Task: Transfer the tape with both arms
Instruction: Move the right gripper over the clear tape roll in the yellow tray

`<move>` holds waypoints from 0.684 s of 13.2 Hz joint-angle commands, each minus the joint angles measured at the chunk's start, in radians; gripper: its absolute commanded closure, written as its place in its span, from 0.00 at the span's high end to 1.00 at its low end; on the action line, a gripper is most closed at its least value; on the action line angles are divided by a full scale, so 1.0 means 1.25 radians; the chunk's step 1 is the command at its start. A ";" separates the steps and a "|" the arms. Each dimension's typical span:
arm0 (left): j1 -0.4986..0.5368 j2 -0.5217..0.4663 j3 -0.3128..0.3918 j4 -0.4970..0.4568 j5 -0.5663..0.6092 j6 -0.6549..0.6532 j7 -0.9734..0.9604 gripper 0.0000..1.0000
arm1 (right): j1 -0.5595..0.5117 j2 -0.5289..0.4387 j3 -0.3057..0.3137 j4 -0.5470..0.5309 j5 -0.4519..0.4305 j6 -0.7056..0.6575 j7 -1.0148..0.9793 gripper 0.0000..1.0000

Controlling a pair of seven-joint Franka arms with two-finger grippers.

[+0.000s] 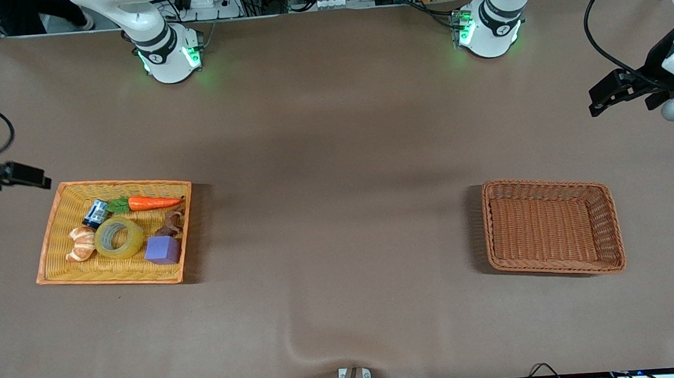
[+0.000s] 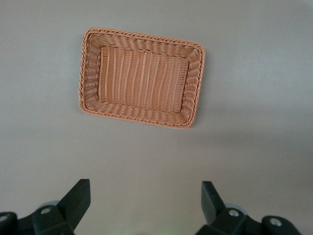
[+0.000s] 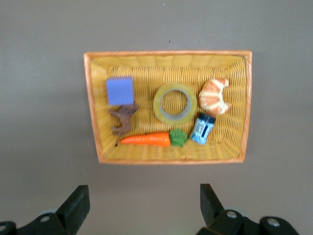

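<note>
The tape point(image 1: 118, 237), a yellowish translucent ring, lies flat in the middle of the yellow wicker basket point(image 1: 120, 183) toward the right arm's end of the table. It also shows in the right wrist view point(image 3: 175, 103). My right gripper point(image 1: 36, 177) is up in the air over the table edge beside that basket, open and empty point(image 3: 144, 205). My left gripper point(image 1: 600, 99) is up over the bare table at the left arm's end, open and empty point(image 2: 145, 205). It looks down on an empty brown wicker basket point(image 2: 142, 34).
In the yellow basket point(image 3: 166, 53) around the tape lie a croissant point(image 1: 82, 243), a carrot point(image 1: 151, 202), a purple cube point(image 1: 162, 249), a small blue can point(image 1: 95, 213) and a brown figure point(image 1: 172, 223). The brown basket point(image 1: 550, 183) sits toward the left arm's end.
</note>
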 commanded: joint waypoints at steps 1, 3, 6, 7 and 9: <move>-0.001 0.001 -0.002 0.012 0.022 -0.020 0.006 1.00 | -0.032 0.063 -0.004 0.014 0.024 0.090 -0.081 1.00; -0.001 0.003 -0.002 0.012 0.022 -0.020 0.006 1.00 | -0.046 0.123 -0.004 0.013 0.025 0.150 -0.174 1.00; -0.007 0.005 -0.003 0.012 0.022 -0.019 0.000 1.00 | -0.095 0.184 -0.004 0.009 0.088 0.191 -0.202 1.00; -0.013 0.006 -0.004 0.010 0.022 -0.019 0.000 1.00 | -0.104 0.218 -0.004 0.008 0.096 0.202 -0.217 1.00; -0.016 0.005 -0.004 0.012 0.022 -0.019 0.001 1.00 | -0.131 0.321 -0.004 0.007 0.097 0.219 -0.306 1.00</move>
